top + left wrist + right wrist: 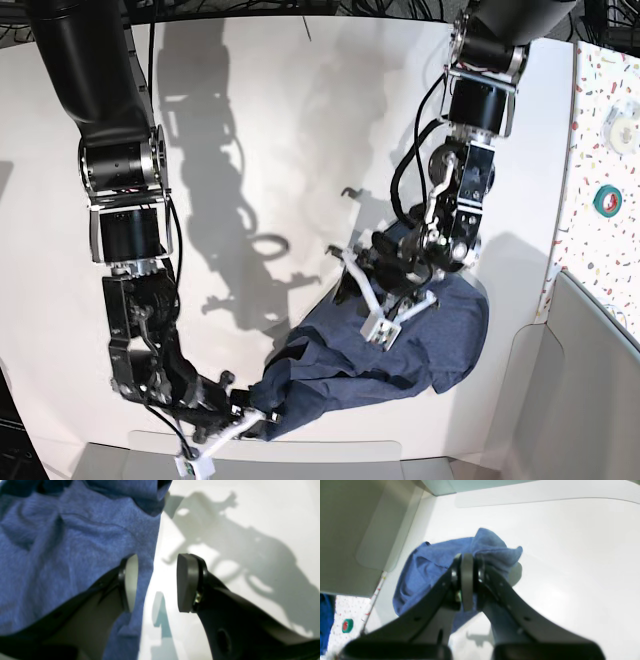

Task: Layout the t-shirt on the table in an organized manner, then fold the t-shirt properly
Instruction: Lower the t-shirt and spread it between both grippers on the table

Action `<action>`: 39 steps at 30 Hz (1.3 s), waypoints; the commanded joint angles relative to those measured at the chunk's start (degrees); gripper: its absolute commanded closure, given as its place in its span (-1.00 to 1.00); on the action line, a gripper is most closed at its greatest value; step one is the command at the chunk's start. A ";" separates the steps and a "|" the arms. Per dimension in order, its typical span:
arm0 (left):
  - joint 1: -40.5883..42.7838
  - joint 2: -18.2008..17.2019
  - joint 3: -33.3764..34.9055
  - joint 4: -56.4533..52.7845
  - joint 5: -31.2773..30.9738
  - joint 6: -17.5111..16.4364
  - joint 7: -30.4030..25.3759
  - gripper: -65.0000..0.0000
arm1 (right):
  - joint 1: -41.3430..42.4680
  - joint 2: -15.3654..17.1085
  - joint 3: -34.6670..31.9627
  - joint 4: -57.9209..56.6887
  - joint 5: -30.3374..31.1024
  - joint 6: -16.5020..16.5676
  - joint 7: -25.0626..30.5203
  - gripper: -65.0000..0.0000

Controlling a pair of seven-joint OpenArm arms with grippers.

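At the lower centre of the frame, with the right gripper (255, 414) clamped on the rumpled navy t-shirt (455, 340) across the white counter (75, 330), the left gripper (157, 583), its fingers apart, should pinch just the near edge, then draw gently outward, smoothing its bunched, overlapping folds.

Seemingly a robotics workspace; two mounted arms (145, 290) over a white tabletop (80, 340).

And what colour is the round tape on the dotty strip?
Green outside, red in the middle; the tape shows best in the base view.
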 commanded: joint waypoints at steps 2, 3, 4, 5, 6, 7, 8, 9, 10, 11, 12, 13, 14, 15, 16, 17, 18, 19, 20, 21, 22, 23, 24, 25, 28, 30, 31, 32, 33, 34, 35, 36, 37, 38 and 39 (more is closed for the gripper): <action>-5.81 -1.01 2.82 -1.69 -0.54 -0.06 -1.78 0.22 | -0.35 1.69 0.39 3.40 0.16 0.32 1.21 1.00; -7.30 -1.36 4.67 -3.19 -0.54 -0.06 -1.78 0.22 | -1.40 2.40 0.39 4.10 0.07 0.32 1.21 1.00; -8.89 -1.80 6.60 -4.77 -0.54 0.03 -1.96 0.22 | -2.72 3.10 0.48 4.63 0.07 0.32 1.30 1.00; -10.12 -2.16 8.45 -6.00 -0.54 0.21 -2.66 0.22 | -3.69 3.72 0.48 4.89 0.07 0.32 1.39 1.00; -11.35 -2.60 10.38 -7.23 -0.54 0.21 -3.37 0.22 | -4.83 4.15 0.48 4.89 0.07 0.32 1.47 1.00; -12.23 -3.03 12.05 -8.02 -0.54 0.30 -3.54 0.22 | -5.71 4.68 0.48 4.89 0.07 0.32 1.56 1.00; -13.28 -3.56 14.16 -8.73 -0.54 0.30 -3.63 0.23 | -6.77 5.30 0.56 4.89 0.07 0.32 1.56 1.00; -14.16 -3.83 16.01 -9.34 -0.54 0.30 -3.63 0.23 | -7.65 5.65 0.56 4.89 0.07 0.32 1.56 1.00; -15.13 -4.27 18.47 -10.22 -0.45 0.30 -3.89 0.23 | -8.61 6.09 0.56 4.89 0.07 0.32 1.65 1.00; -16.27 -4.70 21.02 -11.10 -0.45 0.30 -4.07 0.23 | -9.49 6.53 1.00 4.72 0.07 0.32 2.18 1.00; -17.24 -4.88 23.13 -11.63 -0.45 0.30 -4.16 0.23 | -10.37 6.88 1.62 4.72 0.07 0.32 2.79 1.00; -18.03 -4.97 25.33 -11.80 -0.45 0.38 -4.16 0.23 | -11.43 6.97 2.32 4.72 0.07 0.32 3.14 1.00; -18.91 -5.06 27.79 -11.80 -0.19 0.47 -4.16 0.23 | -12.48 7.32 3.47 4.63 0.07 0.32 3.32 1.00; -19.44 -5.32 29.46 -11.80 0.87 0.47 -4.16 0.23 | -13.36 8.02 4.34 4.45 0.07 0.32 3.50 1.00; -19.96 -5.32 30.95 -11.71 2.71 0.47 -4.16 0.23 | -14.33 8.55 5.31 4.45 0.07 0.32 3.50 1.00; -20.58 -5.23 32.89 -11.71 5.53 0.47 -4.25 0.23 | -15.65 8.90 6.45 4.45 0.07 0.32 3.58 1.00; -20.84 -5.14 34.65 -11.71 8.34 0.38 -4.33 0.22 | -16.61 9.17 7.51 4.45 0.07 0.32 3.58 1.00; -20.93 -5.06 36.58 -11.71 11.68 0.38 -4.68 0.22 | -17.49 9.25 8.48 4.45 0.07 0.32 3.58 1.00; -21.02 -5.06 38.69 -11.71 15.55 0.38 -6.00 0.22 | -18.37 9.25 9.44 4.45 -0.01 0.32 3.58 1.00; -20.76 -5.06 40.45 -11.71 19.68 0.38 -7.94 0.22 | -19.07 9.25 10.32 4.45 -0.01 0.32 3.58 1.00; -20.49 -5.06 41.85 -11.71 23.64 0.38 -9.61 0.22 | -19.78 9.25 11.11 4.45 -0.01 0.32 3.58 1.00; -19.88 -5.06 42.73 -11.89 27.07 0.38 -10.75 0.22 | -20.13 9.25 11.55 4.45 -0.01 0.32 3.58 1.00; -19.26 -5.06 43.61 -11.89 30.67 0.38 -11.81 0.22 | -20.39 9.25 11.90 4.45 -0.10 0.32 3.58 1.00; -18.82 -5.06 43.96 -11.89 33.48 0.38 -12.51 0.22 | -20.39 9.34 11.90 4.45 -0.19 0.32 3.58 1.00; -18.38 -4.88 44.67 -11.89 39.11 0.30 -13.56 0.22 | -20.39 9.78 11.99 4.45 -2.04 0.32 3.58 1.00; -18.38 -4.88 44.58 -11.89 40.08 0.12 -13.65 0.22 | -20.39 9.69 11.99 4.45 -3.18 0.32 3.58 1.00; -18.65 -4.88 44.58 -11.89 40.08 0.12 -13.65 0.22 | -20.39 9.61 11.99 4.45 -3.44 0.32 3.58 1.00; -18.73 -4.88 44.58 -11.89 40.08 0.03 -13.65 0.22 | -20.39 9.61 11.99 4.45 -3.44 0.32 3.58 1.00; -18.82 -4.88 44.58 -11.89 40.08 0.03 -13.65 0.22 | -20.39 9.61 11.82 4.45 -3.44 0.32 3.58 1.00; -18.91 -4.88 44.58 -11.89 40.08 0.03 -13.65 0.22 | -20.39 9.61 11.64 4.45 -3.44 0.32 3.58 1.00; -19.44 -4.88 44.67 -11.80 40.17 0.03 -13.74 0.22 | -20.48 9.52 11.55 4.45 -3.44 0.32 3.58 1.00; -20.49 -4.88 44.84 -11.80 40.17 0.03 -13.74 0.22 | -20.48 9.52 11.55 4.45 -3.44 0.32 3.58 1.00; -21.55 -4.88 45.72 -11.89 40.17 -0.06 -13.74 0.22 | -20.75 9.52 11.55 4.45 -3.44 0.32 3.58 1.00; -22.51 -4.88 47.22 -11.89 40.08 -0.06 -13.74 0.22 | -21.10 9.52 11.55 4.54 -3.35 0.32 3.58 1.00; -23.22 -4.88 48.54 -12.07 40.08 -0.06 -13.74 0.21 | -21.18 9.52 11.55 4.54 -3.35 0.32 3.58 1.00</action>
